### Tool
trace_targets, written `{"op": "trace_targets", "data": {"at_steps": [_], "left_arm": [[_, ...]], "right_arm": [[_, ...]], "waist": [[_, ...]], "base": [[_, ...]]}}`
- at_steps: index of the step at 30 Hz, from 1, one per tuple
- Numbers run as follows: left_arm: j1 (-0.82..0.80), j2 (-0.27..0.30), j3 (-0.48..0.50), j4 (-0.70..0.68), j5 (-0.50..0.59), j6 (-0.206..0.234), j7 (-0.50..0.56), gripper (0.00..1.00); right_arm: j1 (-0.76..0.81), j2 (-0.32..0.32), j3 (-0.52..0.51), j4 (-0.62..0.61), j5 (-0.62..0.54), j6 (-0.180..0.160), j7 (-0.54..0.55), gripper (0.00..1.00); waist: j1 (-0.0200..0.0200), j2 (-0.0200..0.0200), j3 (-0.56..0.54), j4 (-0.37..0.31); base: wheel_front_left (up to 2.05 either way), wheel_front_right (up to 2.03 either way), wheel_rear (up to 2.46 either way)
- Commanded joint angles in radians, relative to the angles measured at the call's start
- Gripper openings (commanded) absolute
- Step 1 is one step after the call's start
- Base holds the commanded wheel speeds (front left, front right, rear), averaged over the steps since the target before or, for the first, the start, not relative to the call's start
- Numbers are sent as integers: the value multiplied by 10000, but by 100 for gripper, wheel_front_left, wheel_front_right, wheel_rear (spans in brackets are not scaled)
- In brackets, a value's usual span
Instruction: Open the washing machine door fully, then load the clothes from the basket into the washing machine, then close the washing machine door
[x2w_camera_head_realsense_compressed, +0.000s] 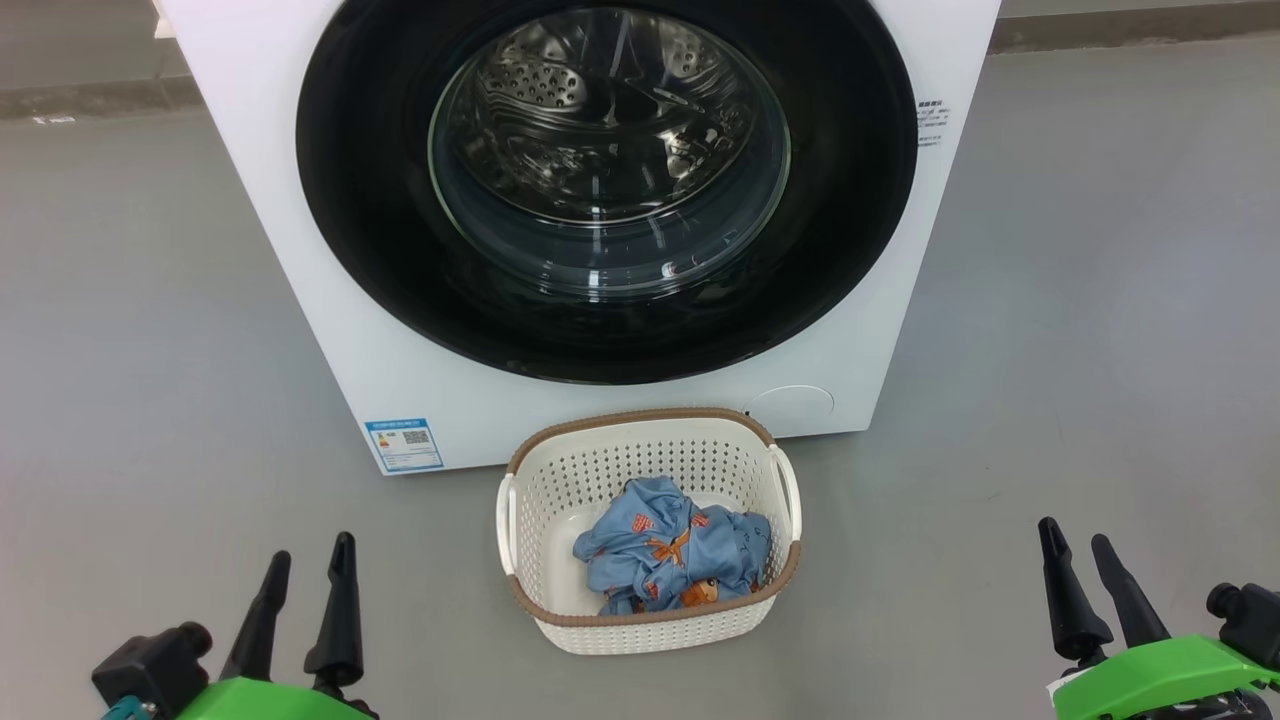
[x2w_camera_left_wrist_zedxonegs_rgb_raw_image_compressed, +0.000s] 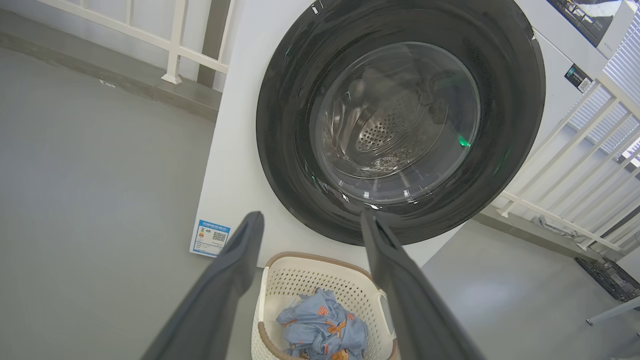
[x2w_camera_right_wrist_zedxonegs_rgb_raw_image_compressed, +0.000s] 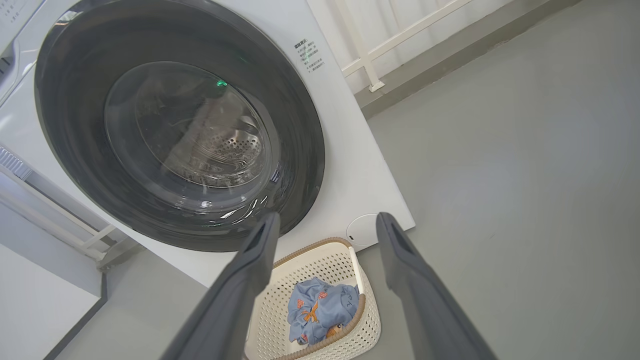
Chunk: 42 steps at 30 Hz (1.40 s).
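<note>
The white washing machine (x2w_camera_head_realsense_compressed: 300, 300) stands ahead with its round black-rimmed door (x2w_camera_head_realsense_compressed: 380, 250) shut flat against the front; the steel drum shows through the glass bowl. On the floor before it sits the cream basket (x2w_camera_head_realsense_compressed: 650, 620) holding light blue clothes (x2w_camera_head_realsense_compressed: 670, 555) with orange prints. My left gripper (x2w_camera_head_realsense_compressed: 312, 562) hovers open at the lower left, well short of the basket. At the lower right my right gripper (x2w_camera_head_realsense_compressed: 1076, 542) is open too. The left wrist view shows the door (x2w_camera_left_wrist_zedxonegs_rgb_raw_image_compressed: 280, 135), basket (x2w_camera_left_wrist_zedxonegs_rgb_raw_image_compressed: 310, 280) and clothes (x2w_camera_left_wrist_zedxonegs_rgb_raw_image_compressed: 320, 325); the right wrist view likewise shows door (x2w_camera_right_wrist_zedxonegs_rgb_raw_image_compressed: 65, 130), basket (x2w_camera_right_wrist_zedxonegs_rgb_raw_image_compressed: 325, 260) and clothes (x2w_camera_right_wrist_zedxonegs_rgb_raw_image_compressed: 320, 310).
Grey floor (x2w_camera_head_realsense_compressed: 1100, 350) spreads on both sides of the machine. A blue energy sticker (x2w_camera_head_realsense_compressed: 404, 444) marks its lower left corner and a round filter cover (x2w_camera_head_realsense_compressed: 790, 405) its lower right. White railings (x2w_camera_left_wrist_zedxonegs_rgb_raw_image_compressed: 175, 45) stand behind the machine.
</note>
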Motion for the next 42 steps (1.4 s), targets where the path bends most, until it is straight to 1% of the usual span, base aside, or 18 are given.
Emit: {"op": "trace_targets", "data": {"at_steps": [1,8,21,26,34,42], "left_arm": [[-443,264,151,-311,377,92,-149,100],[-469,362,-7,-251,1188,135,-358,100],[-489,354,-149,-66,2481,171,-715,100],[-521,269,-82,1,2994,330,-862,100],[-594,179,-34,124,3743,242,-1100,100],[-673,134,25,388,4691,236,-1338,100]], "right_arm": [[-461,-186,227,-215,-366,10,-176,100],[-496,-292,373,-141,-1129,11,-381,100],[-539,-452,481,-120,-2544,13,-732,100],[-539,-483,659,-183,-2945,13,-877,100],[-569,-683,806,-176,-3524,14,-1111,100],[-590,-724,771,-184,-4293,15,-1346,100]], "waist": [[0,0,-5,4],[0,0,-22,-3],[0,0,-59,-23],[0,0,-55,-18],[0,0,-58,17],[0,0,-80,27]], "base": [[0,0,0],[0,0,0],[0,0,0],[0,0,0],[0,0,0],[0,0,0]]}}
